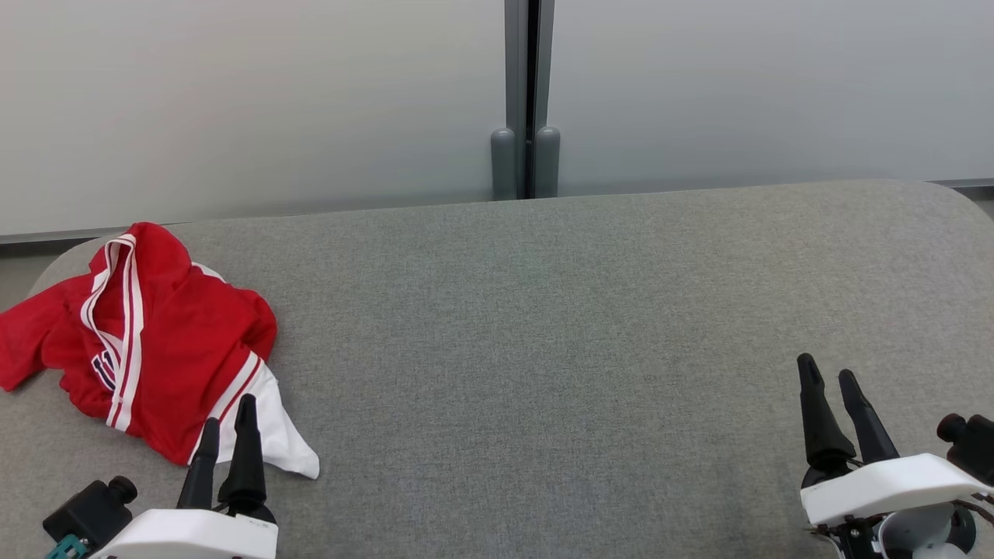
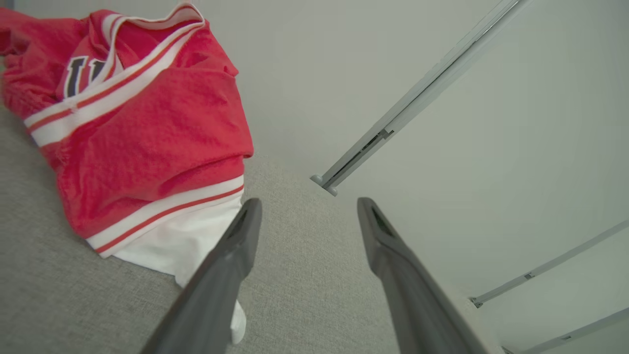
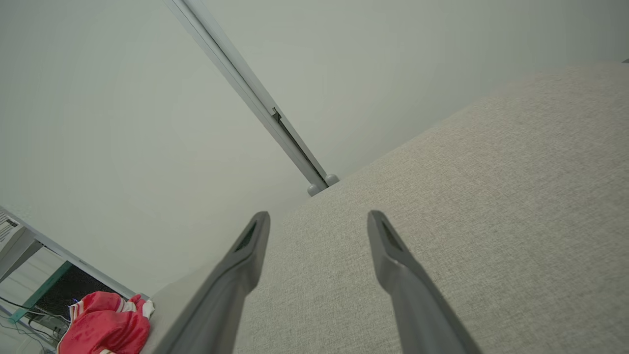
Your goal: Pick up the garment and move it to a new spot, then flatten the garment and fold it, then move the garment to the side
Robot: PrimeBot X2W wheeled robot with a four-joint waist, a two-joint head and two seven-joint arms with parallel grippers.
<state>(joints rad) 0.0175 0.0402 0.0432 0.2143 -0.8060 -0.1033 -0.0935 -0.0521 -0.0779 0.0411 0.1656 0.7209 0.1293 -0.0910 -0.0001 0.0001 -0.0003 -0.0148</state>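
Fig.: we see the crumpled red knit garment (image 1: pixel 155 341), w/ white-and-red striped trim, lying near the far-left corner of the grey woven-fabric surface (image 1: pixel 543 349). The left gripper (image 1: pixel 228 411) sits just beside its white flap (image 1: pixel 272 435) and the right gripper (image 1: pixel 827 369) is well apart on the opp. side, both w/ fingers spread wide and holding nothing. We judge the main risk to be a shallow pinch on the flap alone, which may slip or drag the heap off the nearby edge; as for writing, navy block letters (image 2: pixel 81 73) on the chest are partly folded under (approx. a "U" shows), and no brand label is legible.
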